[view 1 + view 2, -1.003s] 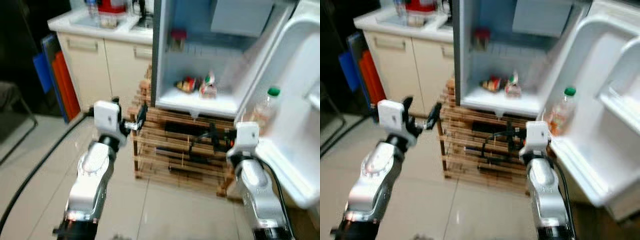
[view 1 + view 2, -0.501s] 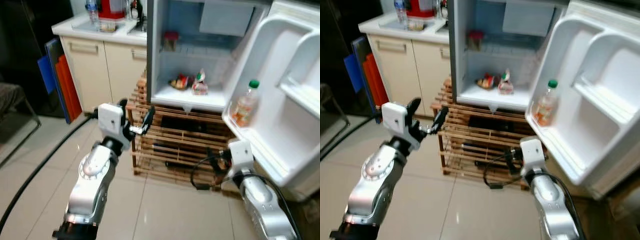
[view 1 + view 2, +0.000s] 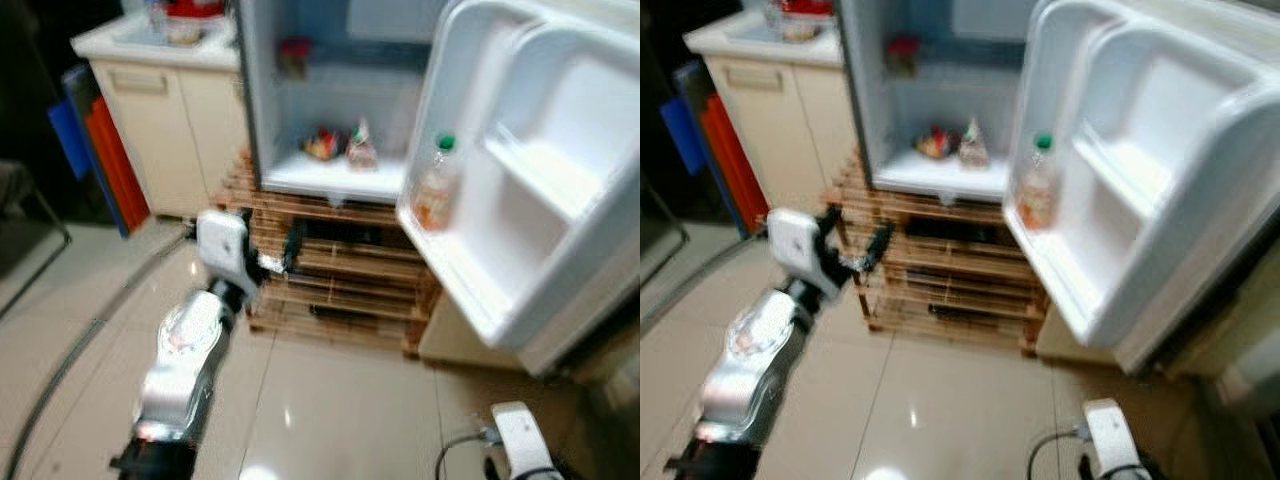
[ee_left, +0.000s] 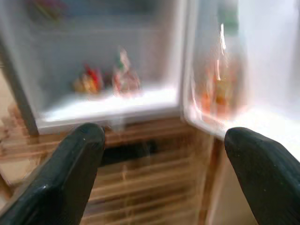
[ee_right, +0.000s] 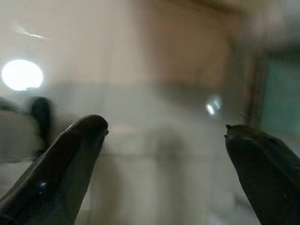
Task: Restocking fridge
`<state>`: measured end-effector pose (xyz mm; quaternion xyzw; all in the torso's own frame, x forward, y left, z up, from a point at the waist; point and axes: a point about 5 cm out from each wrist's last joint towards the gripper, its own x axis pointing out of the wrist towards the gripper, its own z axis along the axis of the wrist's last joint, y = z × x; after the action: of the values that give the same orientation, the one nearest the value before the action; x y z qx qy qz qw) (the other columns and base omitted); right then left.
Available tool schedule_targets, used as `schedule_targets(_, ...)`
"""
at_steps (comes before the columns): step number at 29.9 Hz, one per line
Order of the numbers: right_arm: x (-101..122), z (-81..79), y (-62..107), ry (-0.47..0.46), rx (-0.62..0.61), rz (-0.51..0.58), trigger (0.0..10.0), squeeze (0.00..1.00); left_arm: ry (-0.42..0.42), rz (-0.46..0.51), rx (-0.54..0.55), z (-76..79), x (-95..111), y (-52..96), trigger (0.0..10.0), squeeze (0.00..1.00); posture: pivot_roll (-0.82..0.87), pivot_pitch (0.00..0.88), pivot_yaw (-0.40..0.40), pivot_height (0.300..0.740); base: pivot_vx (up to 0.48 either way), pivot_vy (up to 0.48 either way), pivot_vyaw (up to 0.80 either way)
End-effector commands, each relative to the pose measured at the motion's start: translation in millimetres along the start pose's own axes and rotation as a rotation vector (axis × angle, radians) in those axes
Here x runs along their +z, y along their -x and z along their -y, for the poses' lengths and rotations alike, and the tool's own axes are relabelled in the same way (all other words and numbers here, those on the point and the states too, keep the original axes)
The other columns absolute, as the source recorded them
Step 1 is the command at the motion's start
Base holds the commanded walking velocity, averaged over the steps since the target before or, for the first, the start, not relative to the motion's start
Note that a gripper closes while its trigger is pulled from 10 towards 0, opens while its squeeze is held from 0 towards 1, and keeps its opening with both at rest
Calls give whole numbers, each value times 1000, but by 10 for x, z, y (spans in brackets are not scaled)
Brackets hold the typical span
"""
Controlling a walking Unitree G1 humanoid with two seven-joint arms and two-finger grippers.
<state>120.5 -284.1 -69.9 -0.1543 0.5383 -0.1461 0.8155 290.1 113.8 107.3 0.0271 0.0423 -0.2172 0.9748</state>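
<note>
**Kid:** What is the claw doing?

**Helper:** The left gripper (image 3: 280, 255) is held up in front of the fridge (image 3: 330, 100). Its two black fingers (image 4: 70, 173) are spread wide, with nothing between them. The right gripper (image 5: 164, 154) is down low. Its fingers are wide apart too, and what is behind them is a blur.

**Kid:** What does the fridge look like?

**Helper:** It is a small white box, smooth and shiny inside. Its big white door (image 3: 520, 180) is swung open to the right, with deep, rounded plastic shelves.

**Kid:** What is it sitting on?

**Helper:** A rack (image 3: 340, 290) made of thin wooden slats, on a pale glossy tile floor (image 3: 330, 400). A cream cupboard (image 3: 170, 120) stands at the fridge's left side.

**Kid:** Is there food?

**Helper:** A clear bottle (image 3: 435, 185) with a green cap and orange drink stands at the left end of the door's bottom shelf. Some little colourful packets (image 3: 340, 145) lie on the fridge's bottom shelf, towards the back. A small red thing (image 3: 293, 55) sits higher up at the back.
</note>
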Motion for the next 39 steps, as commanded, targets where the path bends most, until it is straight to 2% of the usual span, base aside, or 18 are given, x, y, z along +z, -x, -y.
schedule_targets(1, 143, 149, -26, -60, -80, 41, 10000, 0, -66, -226, 51, -157, -351, 71, 10000, 0, -194, 0, 25, 740, 0, 0, 0)
schedule_targets(4, 309, 568, -40, -113, -238, 89, 10000, 0, -110, -458, 37, -208, -682, 169, 10000, 0, -194, 0, 26, 740, 0, 0, 0)
schedule_targets(6, 543, 1039, 47, -218, -440, 167, 10000, 0, -135, -476, -22, -153, -735, 197, 10000, 0, -192, 0, 30, 740, 0, 0, 0)
schedule_targets(8, 611, 1131, 82, -245, -483, 192, 10000, 0, -155, -486, -40, -142, -764, 205, 10000, 0, -190, 0, 33, 740, 0, 0, 0)
schedule_targets(10, 826, 1284, 176, -315, -539, 286, 10000, 0, -339, -533, -178, -104, -928, 277, 10000, 0, -187, 0, 36, 740, 0, 0, 0)
schedule_targets(11, 826, 1284, 176, -315, -539, 286, 10000, 0, -339, -533, -178, -104, -928, 277, 10000, 0, -187, 0, 36, 740, 0, 0, 0)
schedule_targets(12, 1164, 1387, 323, -339, -593, 438, 10000, 0, -557, -672, -249, -186, -1204, 423, 10000, 0, -187, 0, 39, 740, 0, 0, 0)
schedule_targets(13, 1307, 1407, 389, -352, -603, 507, 10000, 0, -603, -721, -255, -232, -1289, 480, 10000, 0, -187, 0, 39, 740, 0, 0, 0)
schedule_targets(19, 2130, 1084, 818, -384, -350, 939, 10000, 0, -626, -778, -270, -219, -1441, 544, 10000, 0, -179, 0, 37, 740, 0, 0, 0)
schedule_targets(22, 2312, 945, 977, -367, -225, 1037, 10000, 0, -669, -805, -297, -219, -1513, 577, 10000, 0, -180, 0, 38, 740, 0, 0, 0)
schedule_targets(25, 2451, 811, 1124, -356, -89, 1095, 10000, 0, -813, -823, -338, -221, -1617, 623, 10000, 0, -181, 0, 40, 740, 0, 0, 0)
schedule_targets(27, 2552, 363, 1378, -191, 297, 1115, 10000, 0, -989, -865, -398, -202, -1735, 702, 10000, 0, -184, 0, 48, 740, 0, 0, 0)
schedule_targets(29, 2511, 52, 1609, -72, 576, 1108, 10000, 0, -1046, -900, -441, -148, -1811, 755, 10000, 0, -187, 0, 51, 740, 0, 0, 0)
schedule_targets(31, 2511, 52, 1609, -72, 576, 1108, 10000, 0, -1046, -900, -441, -148, -1811, 755, 10000, 0, -187, 0, 51, 740, 0, 0, 0)
schedule_targets(33, 2396, -188, 2087, 9, 963, 1142, 10000, 0, -1055, -938, -505, 6, -1902, 804, 10000, 0, -192, 0, 54, 740, 0, 0, 0)
schedule_targets(35, 2295, -244, 2379, 36, 1207, 1158, 10000, 0, -1036, -958, -553, 211, -1972, 821, 10000, 0, -195, 0, 53, 740, 0, 0, 0)
schedule_targets(37, 2313, -205, 2355, 1, 1214, 1154, 10000, 0, -1020, -958, -562, 301, -1985, 810, 10000, 0, -196, 0, 53, 740, 0, 0, 0)
schedule_targets(39, 2358, -136, 2119, -45, 1100, 1106, 10000, 0, -931, -911, -534, 473, -1955, 711, 10000, 0, -193, 0, 51, 740, 0, 0, 0)
